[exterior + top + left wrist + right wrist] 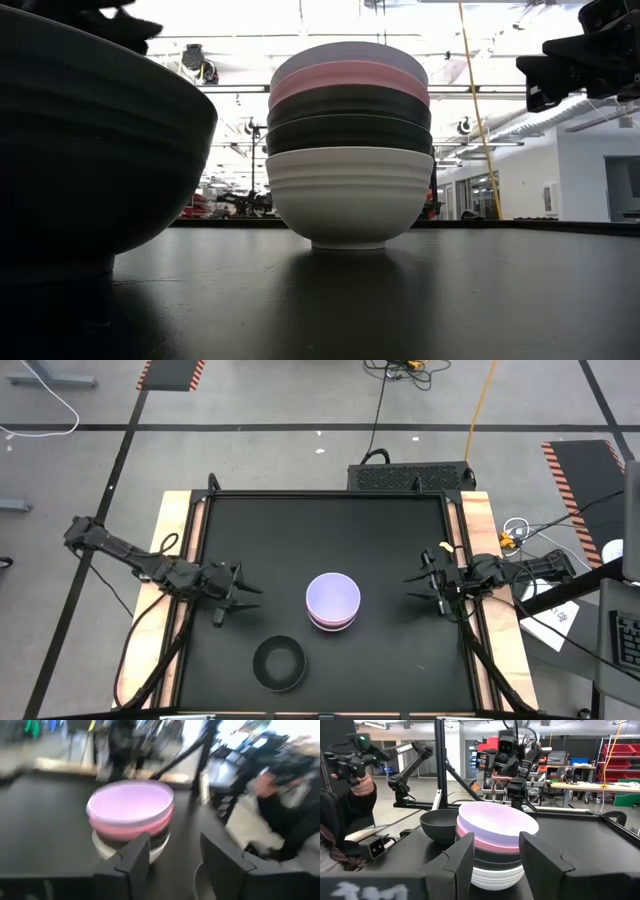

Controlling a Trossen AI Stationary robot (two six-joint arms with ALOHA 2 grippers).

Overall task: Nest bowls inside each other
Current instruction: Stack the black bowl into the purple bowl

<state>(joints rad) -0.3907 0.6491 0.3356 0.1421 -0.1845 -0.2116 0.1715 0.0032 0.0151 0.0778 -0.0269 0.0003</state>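
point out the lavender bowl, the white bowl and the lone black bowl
lavender bowl (332, 598), high view, inside of the topmost bowl in the stack
white bowl (348, 195), low view, ribbed outer wall at the stack's bottom
lone black bowl (279, 662), high view, its inside, apart from the stack

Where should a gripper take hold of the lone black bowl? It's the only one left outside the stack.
The lone black bowl stands upright and open on the table, apart from the stack. Probably best to pinch its thin rim from above, one finger inside and one outside. The left gripper, open, is nearer.
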